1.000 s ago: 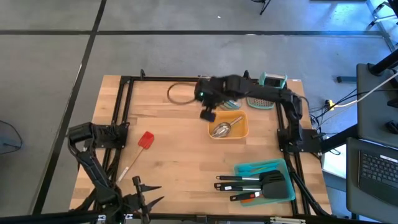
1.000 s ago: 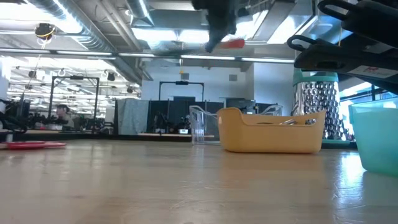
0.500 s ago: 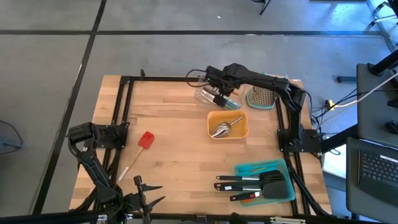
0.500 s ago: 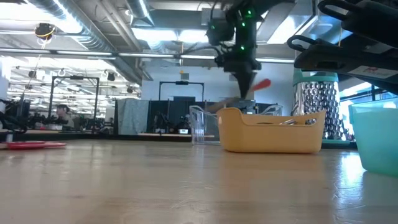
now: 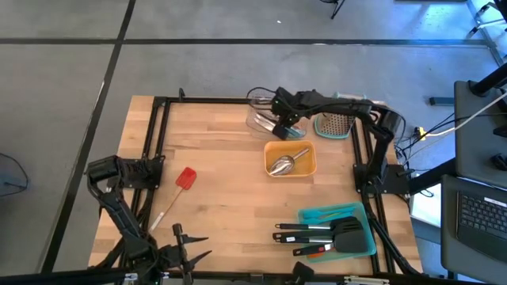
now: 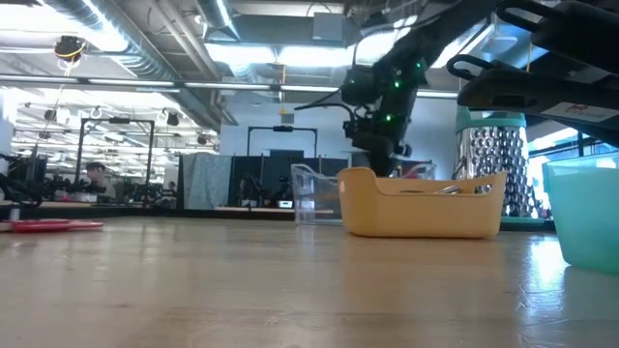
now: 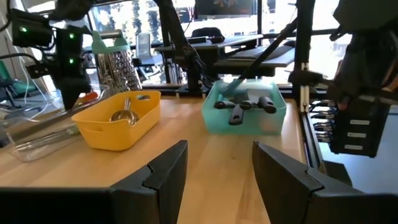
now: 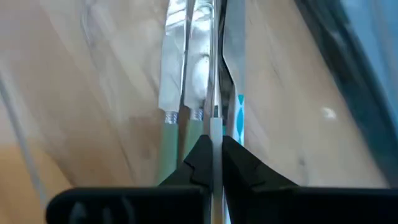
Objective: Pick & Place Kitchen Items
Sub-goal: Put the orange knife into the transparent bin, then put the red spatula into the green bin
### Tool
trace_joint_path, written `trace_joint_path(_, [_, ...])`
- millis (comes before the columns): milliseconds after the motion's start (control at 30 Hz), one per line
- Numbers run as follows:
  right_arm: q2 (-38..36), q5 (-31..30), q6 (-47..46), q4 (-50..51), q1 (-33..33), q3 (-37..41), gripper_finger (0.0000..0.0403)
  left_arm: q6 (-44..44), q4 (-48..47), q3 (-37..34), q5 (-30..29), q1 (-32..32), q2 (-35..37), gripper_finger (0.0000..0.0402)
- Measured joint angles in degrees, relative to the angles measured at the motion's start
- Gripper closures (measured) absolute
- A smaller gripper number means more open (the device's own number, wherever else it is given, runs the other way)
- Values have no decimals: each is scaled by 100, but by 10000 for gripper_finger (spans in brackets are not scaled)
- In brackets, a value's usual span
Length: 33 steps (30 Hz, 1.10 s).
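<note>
My right gripper [image 5: 283,120] is shut on a thin utensil with a pale handle and a red-orange end [image 6: 417,172]. It slants down over the clear tray [image 5: 264,119] at the table's far side. In that tray lie green-handled steel tools [image 8: 169,134]. A steel scoop [image 5: 282,164] lies in the orange tray [image 5: 310,162]. Black spatulas [image 5: 329,234] lie in the teal tray [image 5: 317,214]. A red spatula [image 5: 184,180] lies flat on the table at the left. My left gripper [image 7: 215,167] waits open at the near left edge. My right gripper pinches the utensil's thin pale handle [image 8: 216,127] between its two fingertips [image 8: 200,152]. The fingers slant steeply down from above and lie along the handle. The red-orange end [image 7: 93,96] hangs just over the clear tray; whether it touches the tray I cannot tell.
A steel box grater [image 5: 336,123] with a teal top stands right of the clear tray, close to my right arm. A black frame [image 5: 162,103] runs around the table. Bare wood [image 5: 230,198] lies in the middle.
My right gripper has sunk and gone toward the table's far edge, from high over the orange tray to just above the clear tray, tipping steeper. The red-ended utensil has come down with it, still held.
</note>
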State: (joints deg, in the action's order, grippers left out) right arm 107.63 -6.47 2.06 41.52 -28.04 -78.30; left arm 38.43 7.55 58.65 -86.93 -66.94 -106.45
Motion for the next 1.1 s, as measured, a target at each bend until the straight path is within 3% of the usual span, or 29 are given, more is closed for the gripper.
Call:
trace_joint_path(200, [5, 268, -30, -492, -227, 353, 389, -2, -2, 0, 42, 96, 0, 226])
trace_joint_path(533, [209, 111, 31, -474, -272, 520, 389, -20, -4, 0, 322, 289, 0, 226])
trace_joint_path(733, [353, 368, 11, -472, -270, 507, 387, -20, -3, 0, 442, 338, 2, 226])
trace_joint_path(867, [370, 419, -27, -456, -270, 513, 355, -22, -4, 0, 440, 337, 2, 226])
trace_joint_path(1100, [263, -24, -154, -468, -219, 528, 270, -22, -26, 0, 415, 337, 2, 226])
